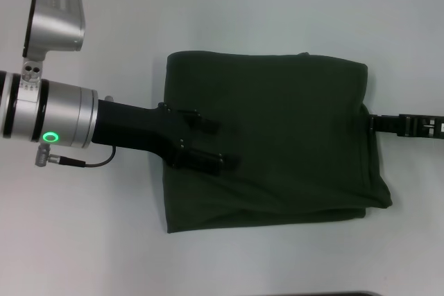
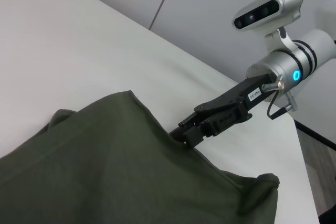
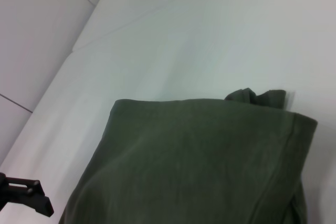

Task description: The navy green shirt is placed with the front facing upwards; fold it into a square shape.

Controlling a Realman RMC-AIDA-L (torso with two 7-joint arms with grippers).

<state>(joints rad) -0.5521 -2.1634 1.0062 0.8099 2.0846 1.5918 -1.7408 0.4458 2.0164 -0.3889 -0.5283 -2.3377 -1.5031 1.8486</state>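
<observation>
Navy green shirt [image 1: 277,136] lies folded into a rough square on the white table [image 1: 104,240], plain green side up, no lettering showing. Over its left part hovers or rests the left gripper [image 1: 211,145], its two black fingers [image 1: 208,126] spread apart with nothing between them. At the shirt's right edge sits the right gripper [image 1: 378,124], its tips at or under the cloth hem; whether it pinches the fabric cannot be told. Loose layers bulge along the near edge.
</observation>
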